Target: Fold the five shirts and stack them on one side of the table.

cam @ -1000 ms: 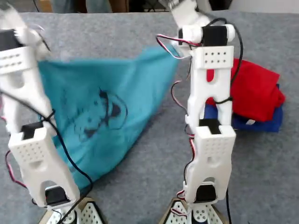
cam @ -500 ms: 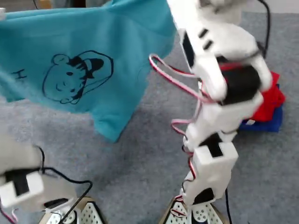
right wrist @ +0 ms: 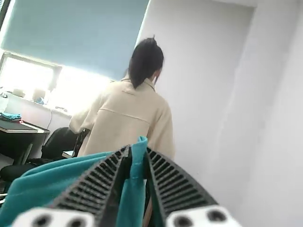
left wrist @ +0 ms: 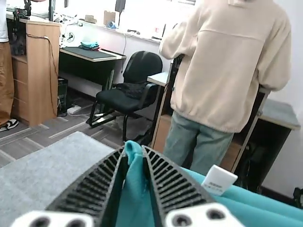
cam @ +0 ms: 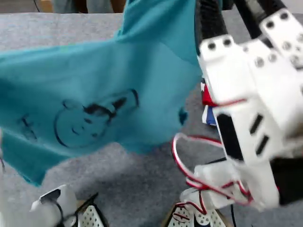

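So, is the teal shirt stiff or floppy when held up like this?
Likely floppy: the shirt hangs in loose folds. Probably light: the left claw and right claw each hold it by a thin pinch of cloth.

Honestly nothing I could actually read. The teal shirt (cam: 118, 94) I was holding up had a black cartoon print (cam: 90, 118) and a smudgy mark (cam: 26, 128) next to it, maybe a letter, too blurry to tell. Its white tag (left wrist: 218, 180) had only faint, unreadable marks from where I was.
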Controlling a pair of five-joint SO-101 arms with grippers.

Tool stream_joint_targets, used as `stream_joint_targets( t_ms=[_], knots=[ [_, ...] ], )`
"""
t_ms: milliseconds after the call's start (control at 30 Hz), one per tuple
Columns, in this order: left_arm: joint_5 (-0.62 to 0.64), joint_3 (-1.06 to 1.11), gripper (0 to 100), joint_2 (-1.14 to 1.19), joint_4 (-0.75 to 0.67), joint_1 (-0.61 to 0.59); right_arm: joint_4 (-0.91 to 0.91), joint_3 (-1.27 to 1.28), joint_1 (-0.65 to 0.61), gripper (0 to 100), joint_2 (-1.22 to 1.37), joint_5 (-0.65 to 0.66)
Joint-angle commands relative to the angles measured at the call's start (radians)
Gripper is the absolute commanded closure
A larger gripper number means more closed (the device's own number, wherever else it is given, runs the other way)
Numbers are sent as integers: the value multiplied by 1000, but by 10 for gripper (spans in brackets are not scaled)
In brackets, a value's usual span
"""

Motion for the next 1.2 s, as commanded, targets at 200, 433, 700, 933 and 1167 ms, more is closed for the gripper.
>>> stream_joint_targets(
  t_ms=[200, 433, 700, 933, 1167],
  knots=[
    [-29, 656, 971, -374, -103, -10, -104, 88, -183, 985, -27, 226],
    [-89, 977, 971, -582, -241, -10, -78, 124, -247, 985, -24, 299],
    [-89, 1397, 971, -614, -631, -5, 3, 249, -166, 985, 85, 304],
    [-91, 1830, 970, -457, -1548, -10, -336, 397, 38, 985, 375, 305],
    [-91, 1666, 970, -180, -1685, 19, -872, 361, 109, 985, 708, 304]
  ],
)
